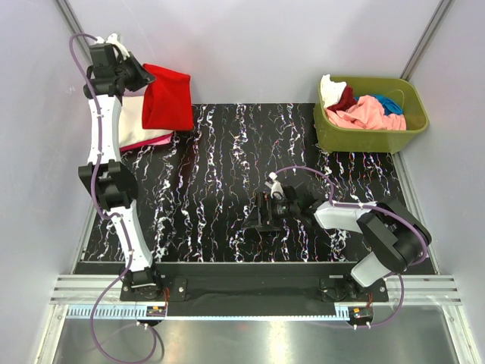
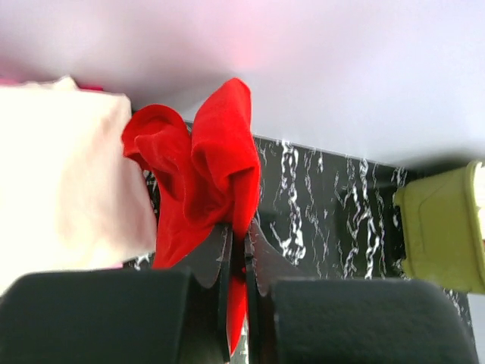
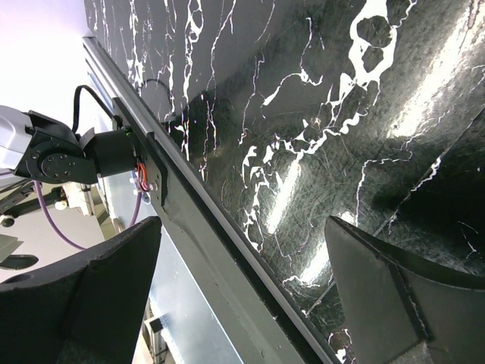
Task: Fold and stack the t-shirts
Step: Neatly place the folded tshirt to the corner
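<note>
My left fingers [image 2: 224, 282] are pressed almost together on a fold of the bright red t-shirt [image 2: 216, 174]. The cloth runs down between them and bunches into loose folds beyond them. Seen from above, my left arm is stretched out to the far left corner of the tabletop [image 1: 227, 159]. The red shirt spreads out from my grip there, and its left edge overlaps the cream-white t-shirt [image 1: 130, 117]. I cannot tell whether the red cloth rests on it or hangs just clear.

The cream-white one lies flat at the tabletop's left edge. A pink t-shirt [image 1: 154, 141] shows as a thin strip along its near side, underneath it.

My right fingers [image 3: 91, 303] are spread wide apart with nothing between them. They sit low over bare tabletop, right of the middle and near the front rail.

Well away, in the far right corner, stands the olive-green bin [image 1: 356, 142]. It holds a loose heap: a salmon-pink t-shirt [image 1: 365, 115] on top, a dark red t-shirt [image 1: 347, 99], a teal t-shirt [image 1: 391, 102] and a white garment [image 1: 330, 88] at the bin's left end.
</note>
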`<state>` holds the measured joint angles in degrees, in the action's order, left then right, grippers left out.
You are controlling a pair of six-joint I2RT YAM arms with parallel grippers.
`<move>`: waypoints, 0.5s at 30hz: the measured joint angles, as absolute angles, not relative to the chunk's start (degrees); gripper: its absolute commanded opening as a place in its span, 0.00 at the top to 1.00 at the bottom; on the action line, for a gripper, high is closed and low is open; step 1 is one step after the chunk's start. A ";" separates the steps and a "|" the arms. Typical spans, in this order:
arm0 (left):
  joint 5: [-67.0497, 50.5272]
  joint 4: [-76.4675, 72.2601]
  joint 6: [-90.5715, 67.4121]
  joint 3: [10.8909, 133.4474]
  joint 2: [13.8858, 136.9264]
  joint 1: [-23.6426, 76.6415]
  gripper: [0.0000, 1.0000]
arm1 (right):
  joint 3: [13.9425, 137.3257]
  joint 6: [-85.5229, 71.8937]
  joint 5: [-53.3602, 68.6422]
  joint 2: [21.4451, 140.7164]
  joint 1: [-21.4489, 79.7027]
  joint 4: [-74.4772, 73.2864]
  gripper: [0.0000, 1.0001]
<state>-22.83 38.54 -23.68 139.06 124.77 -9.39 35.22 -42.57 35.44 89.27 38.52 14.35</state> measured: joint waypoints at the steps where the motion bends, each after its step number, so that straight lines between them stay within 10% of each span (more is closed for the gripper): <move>1: -23.03 37.78 -24.03 139.06 124.77 -9.72 0.93 | 35.22 -42.57 35.46 89.41 38.52 14.37 0.04; 15: -27.22 33.21 -27.14 139.17 124.77 -12.84 0.92 | 35.22 -42.74 35.59 90.85 38.52 14.81 0.04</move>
<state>-27.22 33.21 -27.14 139.17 124.77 -12.84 35.22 -42.74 35.59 90.85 38.52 14.81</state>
